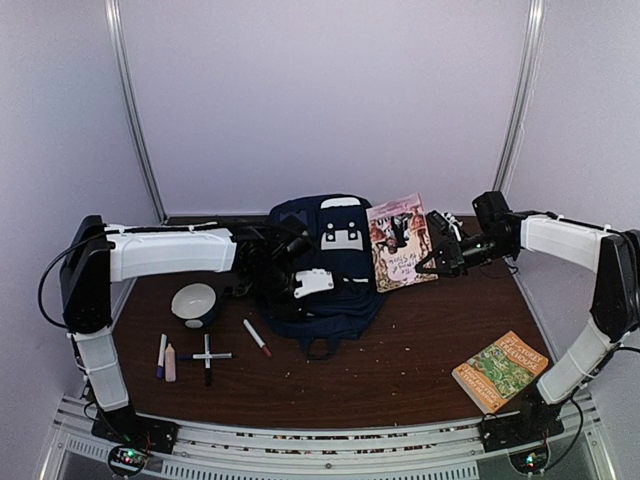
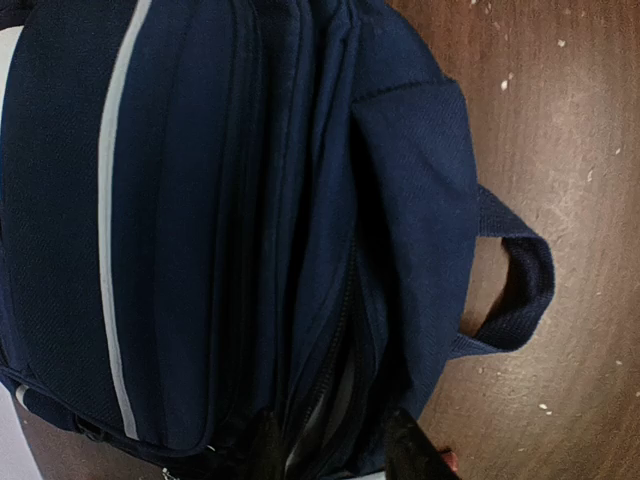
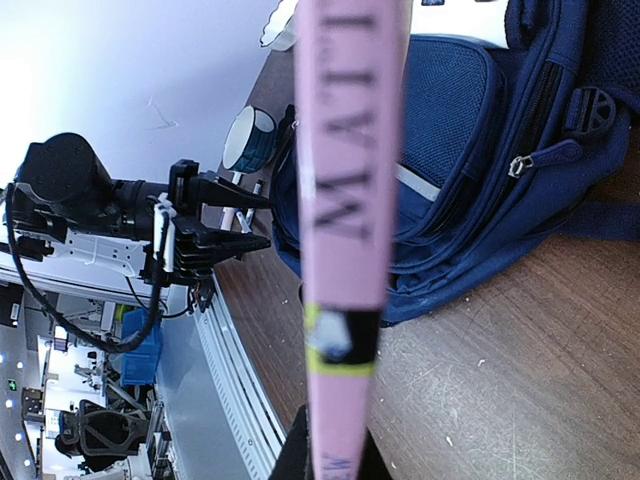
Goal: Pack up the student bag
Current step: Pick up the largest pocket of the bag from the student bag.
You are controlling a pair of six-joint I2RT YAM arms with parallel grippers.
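Dark wooden table [image 1: 400, 350] spreads under both my arms. My left gripper [image 1: 287, 258] reaches down, fingers [image 2: 415, 455] apart at the backpack [image 1: 325, 265], which lies between my hands with its zip gaping. My right gripper [image 1: 434, 262] clamps a pink book [image 1: 398, 243] just beside it. The backpack's contents are hidden.

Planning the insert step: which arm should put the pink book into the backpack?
Right. The right gripper clamps the pink book upright right beside the student bag. The left gripper sits open at the bag's other side, carrying no item.
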